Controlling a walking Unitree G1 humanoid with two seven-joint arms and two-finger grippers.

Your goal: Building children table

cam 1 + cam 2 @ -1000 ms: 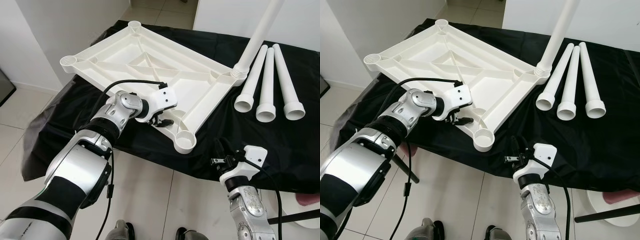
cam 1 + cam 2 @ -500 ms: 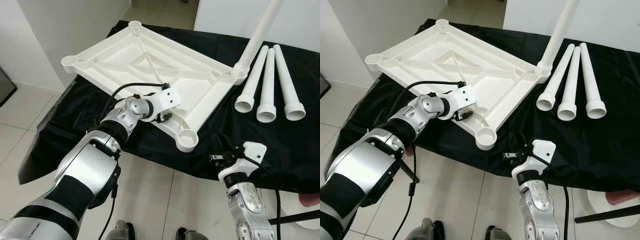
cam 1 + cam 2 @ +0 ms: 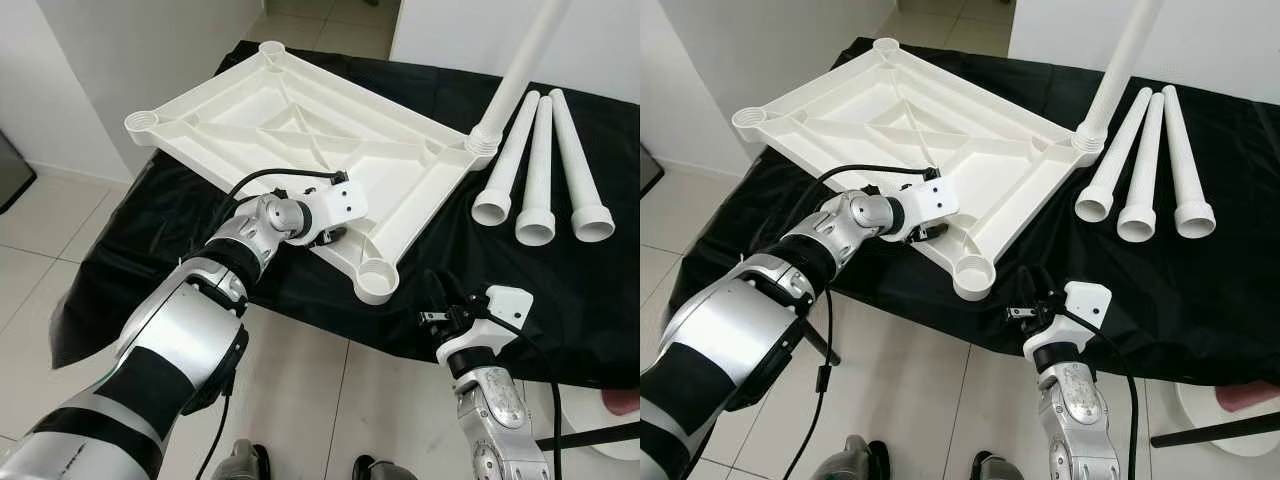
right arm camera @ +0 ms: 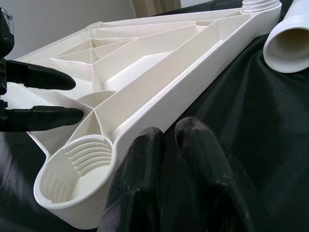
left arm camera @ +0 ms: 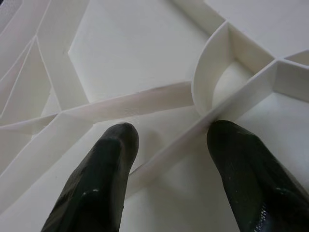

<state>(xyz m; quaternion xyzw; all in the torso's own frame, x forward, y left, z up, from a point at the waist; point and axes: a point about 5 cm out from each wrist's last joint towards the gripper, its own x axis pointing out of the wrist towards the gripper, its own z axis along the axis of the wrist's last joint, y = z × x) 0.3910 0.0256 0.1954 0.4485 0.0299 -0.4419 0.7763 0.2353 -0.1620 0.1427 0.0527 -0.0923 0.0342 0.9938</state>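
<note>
Tabletop lies upside down on the desk, ribs up, one leg already screwed upright into the far right corner socket. Three loose legs lie side by side on the black cloth past that corner, well apart from both grippers.

Left gripper is inside the near edge of the tabletop, fingers open and straddling a thin rib, one each side, close to it but not clearly clamped; a curved rib sits just beyond the fingertips. Nothing held.

Right gripper hangs low at the desk's near edge, fingers nearly closed with a slim gap, empty. Empty threaded socket of the near corner sits just beside the fingertips; the tabletop's side wall runs away ahead of them.

Handling guess: moulded plastic, stiff, light, smooth so a bit slippery. Ribs and outer wall are the best pinch spots; thin ribs could flex if squeezed hard. Legs are hollow tubes, light, likely to roll; grab mid-shaft or near the flared threaded end.
</note>
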